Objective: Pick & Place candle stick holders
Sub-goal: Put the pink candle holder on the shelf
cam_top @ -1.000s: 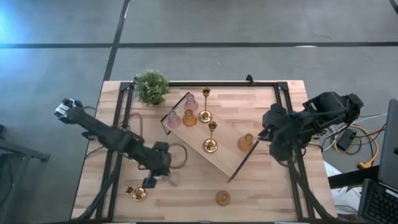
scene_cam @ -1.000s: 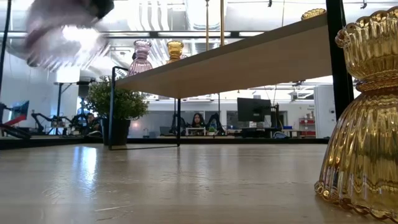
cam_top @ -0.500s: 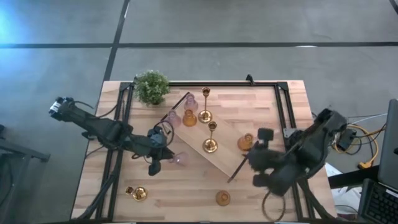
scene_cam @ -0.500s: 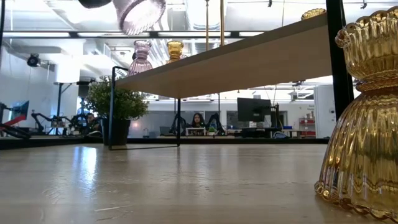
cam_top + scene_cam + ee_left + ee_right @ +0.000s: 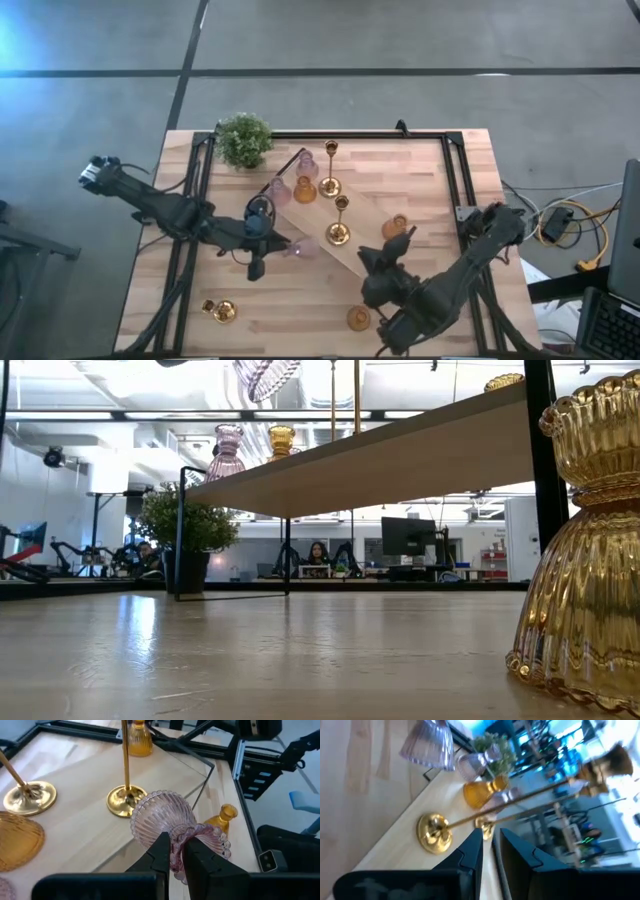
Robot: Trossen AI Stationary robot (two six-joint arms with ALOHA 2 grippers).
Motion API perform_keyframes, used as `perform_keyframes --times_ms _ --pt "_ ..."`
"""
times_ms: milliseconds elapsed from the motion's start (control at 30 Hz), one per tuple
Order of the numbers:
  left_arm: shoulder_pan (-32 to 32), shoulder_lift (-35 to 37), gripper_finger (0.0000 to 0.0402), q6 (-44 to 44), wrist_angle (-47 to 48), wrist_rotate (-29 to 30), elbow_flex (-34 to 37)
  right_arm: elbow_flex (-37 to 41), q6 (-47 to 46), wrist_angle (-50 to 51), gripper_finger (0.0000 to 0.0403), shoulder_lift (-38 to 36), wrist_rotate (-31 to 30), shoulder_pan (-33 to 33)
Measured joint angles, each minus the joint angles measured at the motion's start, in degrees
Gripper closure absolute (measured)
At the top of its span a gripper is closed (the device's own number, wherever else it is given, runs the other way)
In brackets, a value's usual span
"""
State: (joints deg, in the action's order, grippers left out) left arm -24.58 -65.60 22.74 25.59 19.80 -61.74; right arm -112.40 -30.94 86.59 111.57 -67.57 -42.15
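The left gripper (image 5: pixel 174 851) is clamped on a pink holder (image 5: pixel 167 822), carried above the tray (image 5: pixel 365 262) edge near the gold holders (image 5: pixel 338 233), so the placing step is judged in hand, a handover to the right gripper being called for next.

high: straight down, whole table (image 5: pixel 420 170) | low: tabletop level | wrists: close | shared: tray (image 5: pixel 360 255)

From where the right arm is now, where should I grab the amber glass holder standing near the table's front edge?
Take the amber glass holder at its narrow waist, coming straight down from above. It stands upright and apart from the tray, and the low view shows ribbed bulges above and below that pinch. The right gripper hangs beside it.
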Motion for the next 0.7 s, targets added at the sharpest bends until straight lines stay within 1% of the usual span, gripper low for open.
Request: perform_keyframes --times_ms 67,200,267,400,500,567,633,700 --pt "0.0 0.0 0.0369 -1.1 -1.0 0.9 0.6 -1.7 2.3 -0.6 0.0344 1.7 -1.1 0.0" --pt "0.0 0.0 0.0369 -4.3 -8.7 2.7 2.5 -6.2 7.0 -1.3 0.0344 5.4 -1.5 0.3" --pt "0.0 0.0 0.0369 -5.8 -12.3 2.7 3.5 -9.0 9.8 -1.6 0.0344 7.3 -1.6 0.5" --pt "0.0 0.0 0.0369 -6.9 -16.4 2.7 4.9 -15.3 14.4 -1.7 0.0344 11.0 -2.9 1.0" --pt "-0.4 0.0 0.0369 -8.6 -21.7 2.7 6.2 -20.3 17.4 -2.0 0.0343 13.5 -3.4 1.5" --pt "-0.7 0.0 0.0369 -9.5 -24.2 2.6 7.0 -22.6 19.6 -3.0 0.0337 15.0 -4.0 2.2" --pt "-0.8 0.0 0.0369 -9.9 -25.4 2.6 7.7 -22.3 22.7 -6.3 0.0324 15.4 -5.2 2.9" --pt "-1.0 0.0 0.0369 -10.0 -25.6 3.0 7.8 -22.1 24.9 -9.4 0.0308 15.4 -5.1 3.5"
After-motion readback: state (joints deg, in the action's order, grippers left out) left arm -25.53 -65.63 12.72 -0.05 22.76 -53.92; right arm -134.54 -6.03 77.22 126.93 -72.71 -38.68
